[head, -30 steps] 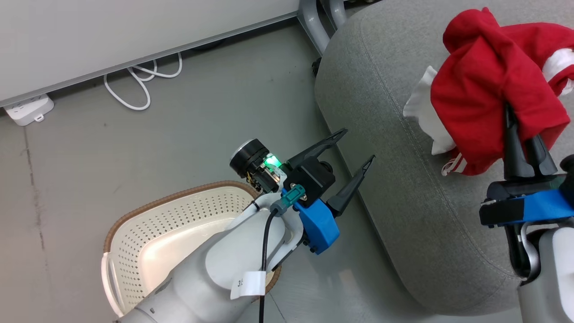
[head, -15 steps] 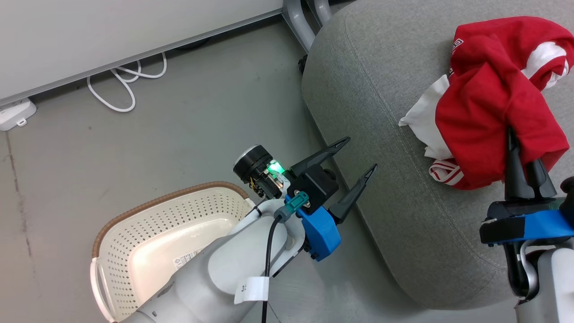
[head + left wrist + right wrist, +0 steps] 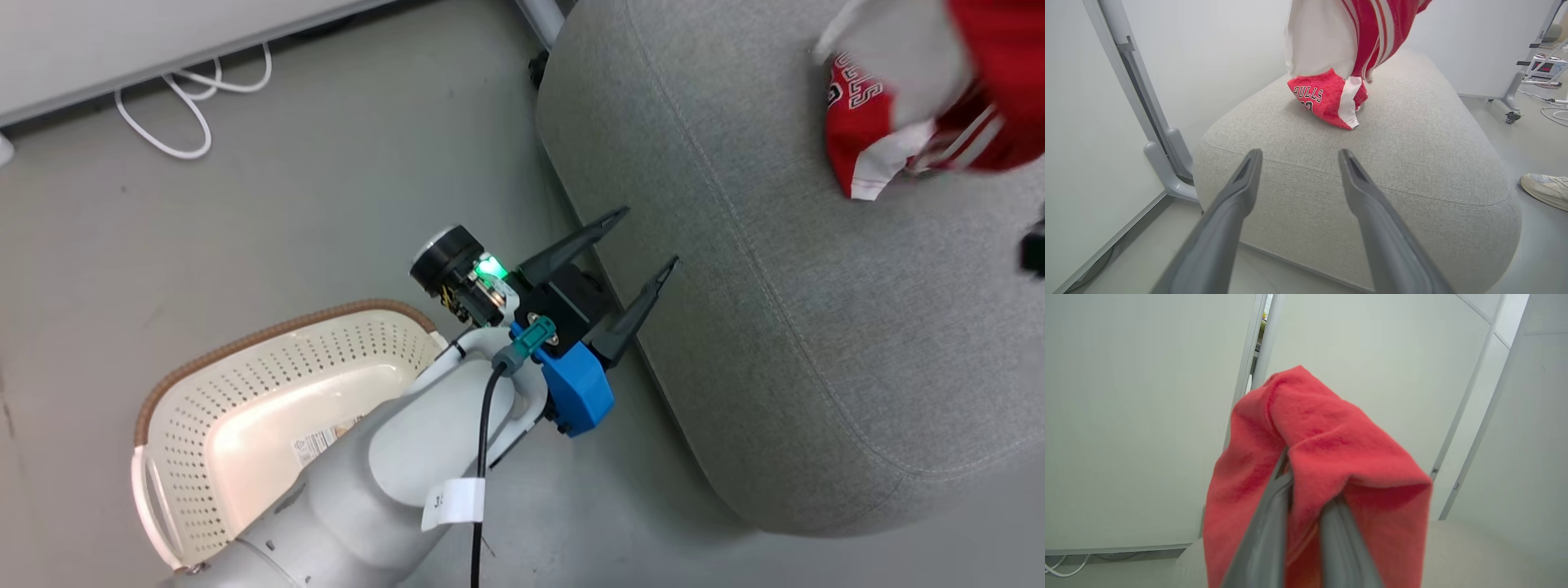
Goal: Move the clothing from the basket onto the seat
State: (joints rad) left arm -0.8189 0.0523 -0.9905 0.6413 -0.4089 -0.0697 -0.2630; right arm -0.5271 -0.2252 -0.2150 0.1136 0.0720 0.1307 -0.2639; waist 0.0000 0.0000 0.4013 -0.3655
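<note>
Near left, on the floor [image 3: 245,204]: cream perforated laundry basket [image 3: 269,339], brown rim up, partly under the pale left forearm [image 3: 392,474]. Just right of it: left gripper [image 3: 651,237], fingers spread wide, pinching nothing, aimed at the left side of the grey seat [image 3: 735,343]. Farther right, over the seat's top: red Bulls jersey [image 3: 1327,96], strung out vertically, long axis up and down, white-trimmed lower end crumpled on the seat, lettering facing the left gripper. Far right: right gripper [image 3: 1306,498], fingers pressed nearly together, pinching the jersey's red fabric, draped over their tips.
</note>
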